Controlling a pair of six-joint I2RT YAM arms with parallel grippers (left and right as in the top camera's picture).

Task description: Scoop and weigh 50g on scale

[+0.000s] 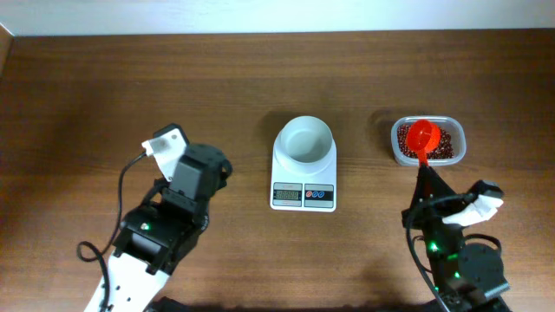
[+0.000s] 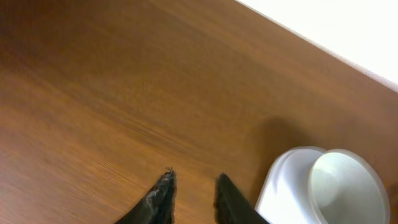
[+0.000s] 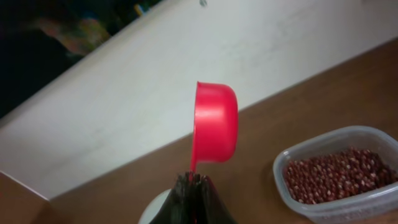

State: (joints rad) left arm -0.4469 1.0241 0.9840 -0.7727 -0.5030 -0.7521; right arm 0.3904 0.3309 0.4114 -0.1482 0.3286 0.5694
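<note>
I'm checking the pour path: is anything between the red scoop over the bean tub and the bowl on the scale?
Nothing visible. The right gripper holds the red scoop above the tub; only bare table lies between it and the bowl on the scale. The left gripper sits beyond the scale, out of that path.

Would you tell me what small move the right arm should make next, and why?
Probably lower the right end effector so the red scoop dips into the beans. The end effector is shut on the scoop's handle. The scoop sits above the clear tub and looks empty, and the white bowl on the scale holds nothing yet.
</note>
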